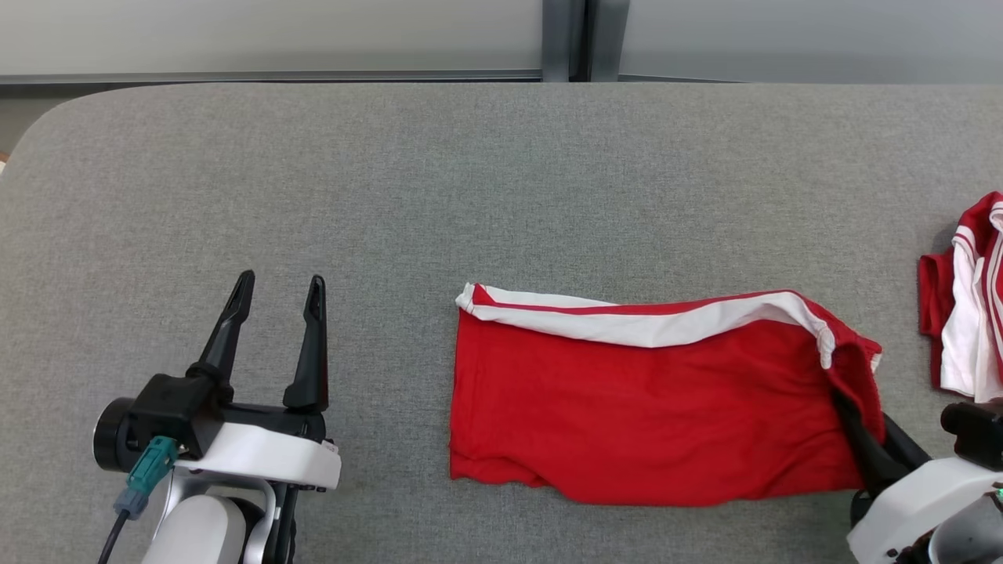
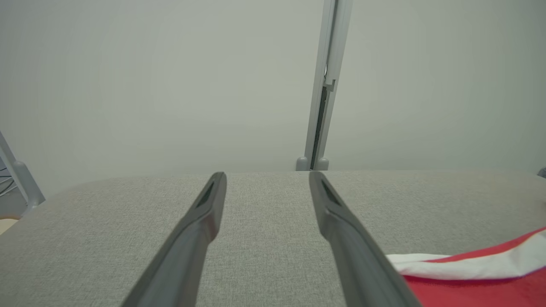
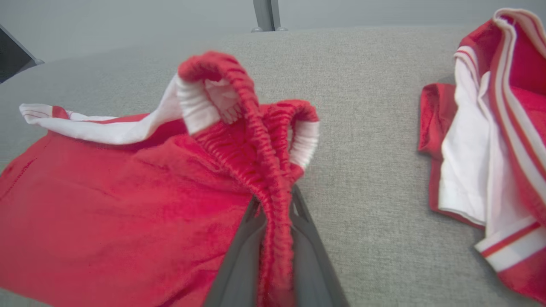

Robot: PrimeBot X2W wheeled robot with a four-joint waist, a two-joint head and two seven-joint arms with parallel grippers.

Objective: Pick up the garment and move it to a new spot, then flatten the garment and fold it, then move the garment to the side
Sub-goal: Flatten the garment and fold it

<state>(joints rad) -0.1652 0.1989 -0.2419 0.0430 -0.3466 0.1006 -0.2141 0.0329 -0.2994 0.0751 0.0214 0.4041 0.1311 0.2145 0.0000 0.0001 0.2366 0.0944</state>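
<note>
The garment (image 1: pixel 642 407) is a pair of red shorts with a white side stripe, lying folded on the grey table (image 1: pixel 470 196) right of centre. Its elastic waistband (image 3: pixel 256 128) at the right end is lifted and bunched. My right gripper (image 1: pixel 854 427) comes in from the lower right and is shut on that waistband; the right wrist view has the red elastic pinched between my right gripper's (image 3: pixel 275 200) two fingers. My left gripper (image 1: pixel 281 277) stands open at the lower left, well apart from the shorts. The left wrist view has the left gripper (image 2: pixel 267 175) over bare table, the garment's (image 2: pixel 477 285) stripe at lower right.
A second red and white garment (image 1: pixel 968 313) lies crumpled at the table's right edge, close to my right arm, and it also lies on the right in the right wrist view (image 3: pixel 482 140). The table's far edge meets a pale wall with a grey post (image 1: pixel 584 39).
</note>
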